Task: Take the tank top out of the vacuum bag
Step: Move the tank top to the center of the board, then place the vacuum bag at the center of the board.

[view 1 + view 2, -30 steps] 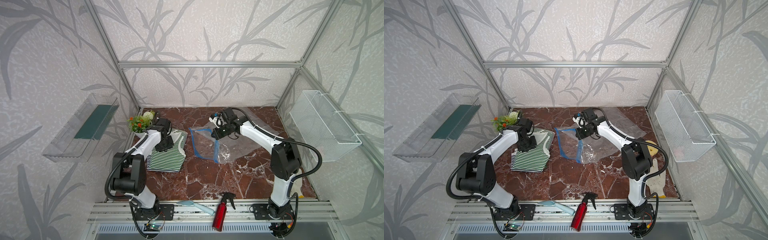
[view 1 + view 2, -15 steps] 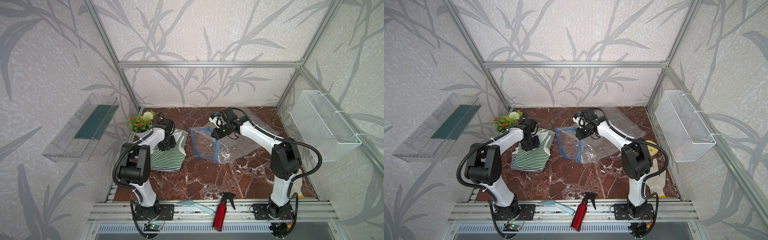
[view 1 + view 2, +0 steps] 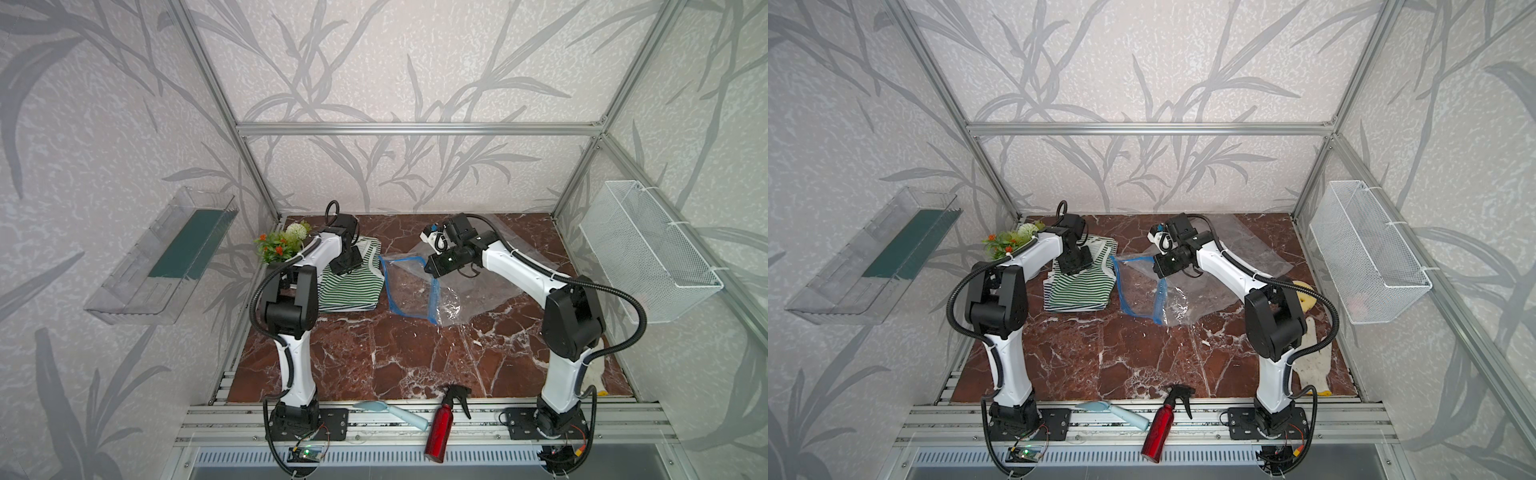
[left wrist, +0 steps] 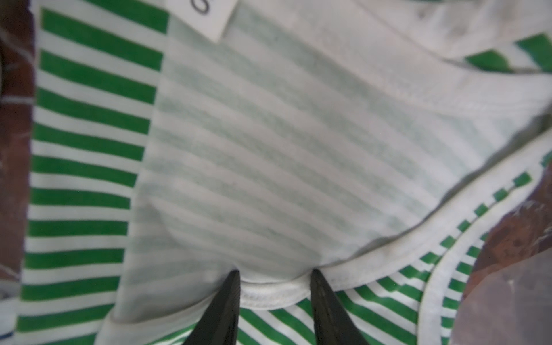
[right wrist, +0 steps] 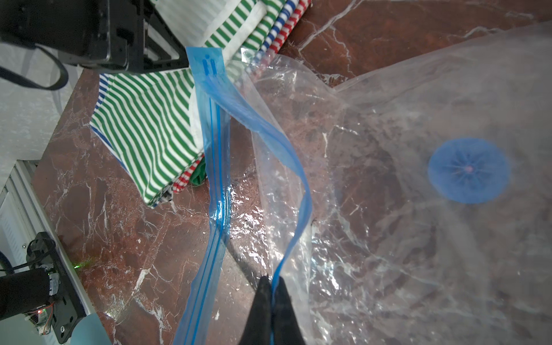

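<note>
The limp, light green-striped cloth tank top (image 3: pixel 356 286) probably takes best at its white hem (image 4: pixel 268 294), which the left tool (image 4: pixel 273 273) straddles, grip unclear; the right tool (image 5: pixel 272 280) clamps the clear plastic vacuum bag (image 5: pixel 388 239).

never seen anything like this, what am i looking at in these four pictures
Two white robot arms stand at the front of a marble table, each ending in a two-fingered claw. Both top views look down from two separate overhead cameras; the other two pictures come from a camera on each wrist. On the table lie a green-striped tank top, already outside the clear vacuum bag, and some flowers; a red spray bottle and a pale blue brush lie on the front rail. The right claw is shut on the bag's blue zip strip. The left claw sits on the top's white hem, jaws partly apart; whether it grips is unclear.
</note>
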Available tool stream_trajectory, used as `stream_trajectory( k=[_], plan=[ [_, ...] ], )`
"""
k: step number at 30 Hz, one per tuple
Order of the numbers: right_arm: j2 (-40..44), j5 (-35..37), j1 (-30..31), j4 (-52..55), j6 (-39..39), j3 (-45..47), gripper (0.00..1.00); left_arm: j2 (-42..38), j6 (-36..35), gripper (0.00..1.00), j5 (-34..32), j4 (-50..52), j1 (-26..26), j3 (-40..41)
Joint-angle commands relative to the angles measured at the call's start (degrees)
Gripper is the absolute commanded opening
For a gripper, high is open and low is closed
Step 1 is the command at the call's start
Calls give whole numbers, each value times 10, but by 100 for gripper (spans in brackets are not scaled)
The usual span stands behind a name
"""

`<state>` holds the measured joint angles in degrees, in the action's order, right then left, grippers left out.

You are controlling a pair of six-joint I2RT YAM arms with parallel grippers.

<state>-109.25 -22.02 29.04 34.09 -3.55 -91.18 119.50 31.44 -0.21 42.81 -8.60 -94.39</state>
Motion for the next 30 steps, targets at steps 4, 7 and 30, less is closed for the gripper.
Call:
stream_trajectory(
  k=[4,7,30],
  plan=[
    [9,25,-16,25,2,-51,1,63,-32,41,-32,29,-2,-111],
    [-21,36,-30,38,2,-89,1,27,-44,41,-41,23,-3,-110],
    [-283,76,-3,169,36,-473,2,-524,-117,50,80,-119,-18,372]
  ],
)
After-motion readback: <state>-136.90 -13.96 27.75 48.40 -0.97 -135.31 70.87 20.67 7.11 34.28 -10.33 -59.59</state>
